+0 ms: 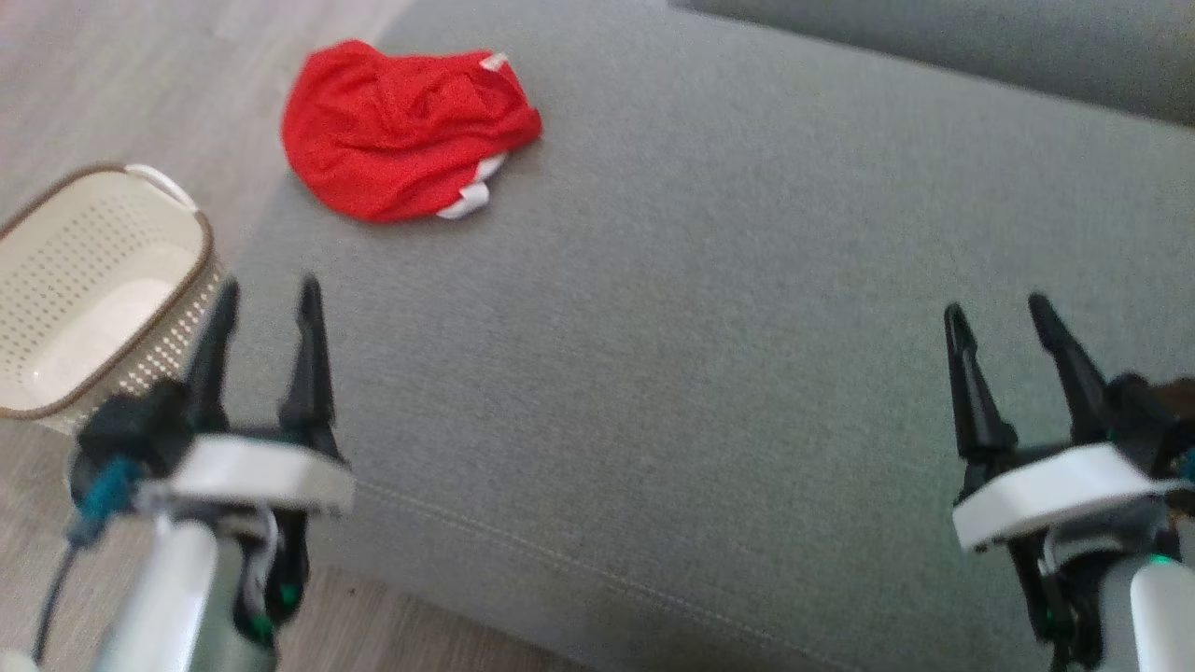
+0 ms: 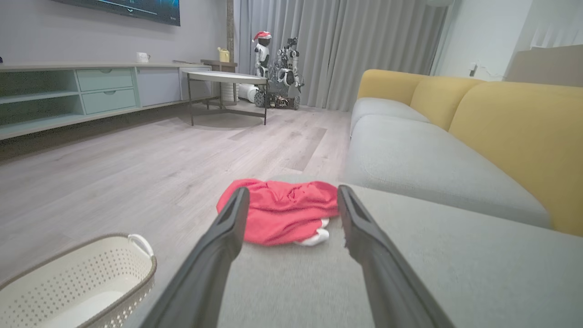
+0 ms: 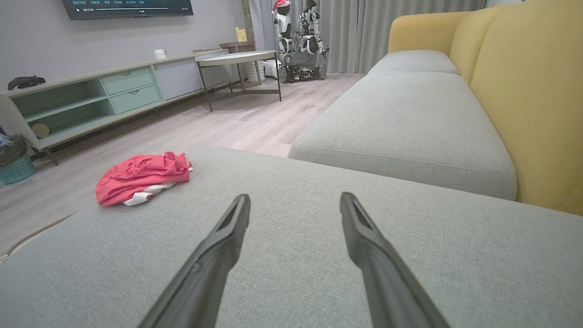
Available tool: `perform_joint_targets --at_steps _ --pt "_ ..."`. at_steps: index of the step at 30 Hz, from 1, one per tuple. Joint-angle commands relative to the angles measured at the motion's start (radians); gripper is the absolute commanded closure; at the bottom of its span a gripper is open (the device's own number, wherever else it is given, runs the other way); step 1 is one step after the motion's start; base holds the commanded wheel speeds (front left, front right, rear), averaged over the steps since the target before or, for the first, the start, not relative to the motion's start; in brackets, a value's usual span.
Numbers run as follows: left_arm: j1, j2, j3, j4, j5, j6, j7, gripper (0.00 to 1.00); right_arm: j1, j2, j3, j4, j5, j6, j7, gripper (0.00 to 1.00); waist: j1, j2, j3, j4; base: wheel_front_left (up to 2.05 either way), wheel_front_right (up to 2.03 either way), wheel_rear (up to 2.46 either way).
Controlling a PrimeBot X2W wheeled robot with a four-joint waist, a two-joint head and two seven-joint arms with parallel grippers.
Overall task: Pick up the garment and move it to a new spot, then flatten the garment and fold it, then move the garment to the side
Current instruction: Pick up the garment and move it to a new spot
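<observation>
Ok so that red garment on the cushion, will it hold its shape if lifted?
Probably not: the red garment lies crumpled in soft folds, so it should droop. It looks thin, likely light. On the woven grey cushion it may drag rather than slide.

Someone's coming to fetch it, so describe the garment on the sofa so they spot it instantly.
Find the big grey sofa seat. By the same edge as the cream perforated basket on the floor lies a crumpled garment. It is bright red with white trim, against plain grey fabric and the pale basket.
</observation>
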State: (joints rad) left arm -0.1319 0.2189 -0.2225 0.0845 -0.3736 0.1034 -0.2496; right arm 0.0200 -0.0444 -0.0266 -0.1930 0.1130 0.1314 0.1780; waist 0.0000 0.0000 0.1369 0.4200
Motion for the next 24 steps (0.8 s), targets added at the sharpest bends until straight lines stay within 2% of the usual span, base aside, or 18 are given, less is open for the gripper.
perform_joint_targets --at_steps 1,6,11,18,20,21,24 --pt "-0.079 0.013 0.051 -0.028 -0.006 -0.007 -0.012 0.00 -0.058 -0.006 0.028 -0.047 -0.007 -0.001 0.004 0.00 0.0000 0.0000 0.058 -0.041 0.00 0.00 0.00" --pt "-0.227 -0.001 0.116 0.020 -0.022 -0.034 -0.012 0.00 -0.115 -0.006 0.042 -0.081 -0.034 -0.001 0.025 0.00 0.0000 0.0000 0.178 -0.115 0.00 0.00 0.00" --pt "-0.383 0.016 0.189 0.172 -0.050 -0.073 -0.012 0.00 -0.159 -0.006 0.051 -0.094 -0.048 -0.001 0.027 0.00 0.0000 0.0000 0.270 -0.182 0.00 0.00 0.00" --pt "-0.622 0.090 0.236 0.512 -0.089 -0.146 -0.002 0.00 -0.206 -0.006 0.078 -0.089 -0.052 -0.001 0.008 0.00 0.0000 0.0000 0.357 -0.255 0.00 0.00 0.00" --pt "-0.689 0.117 0.237 0.619 -0.095 -0.163 0.013 0.00 -0.219 -0.006 0.087 -0.083 -0.049 -0.001 0.001 0.00 0.0000 0.0000 0.375 -0.273 0.00 0.00 0.00" --pt "-0.747 0.139 0.240 0.718 -0.108 -0.180 0.032 0.00 -0.229 -0.006 0.095 -0.078 -0.046 -0.001 -0.006 0.00 0.0000 0.0000 0.391 -0.290 0.00 0.00 0.00" --pt "-0.819 0.172 0.236 0.848 -0.120 -0.202 0.063 0.00 -0.240 -0.006 0.103 -0.071 -0.042 -0.001 -0.014 0.00 0.0000 0.0000 0.411 -0.315 0.00 0.00 0.00"
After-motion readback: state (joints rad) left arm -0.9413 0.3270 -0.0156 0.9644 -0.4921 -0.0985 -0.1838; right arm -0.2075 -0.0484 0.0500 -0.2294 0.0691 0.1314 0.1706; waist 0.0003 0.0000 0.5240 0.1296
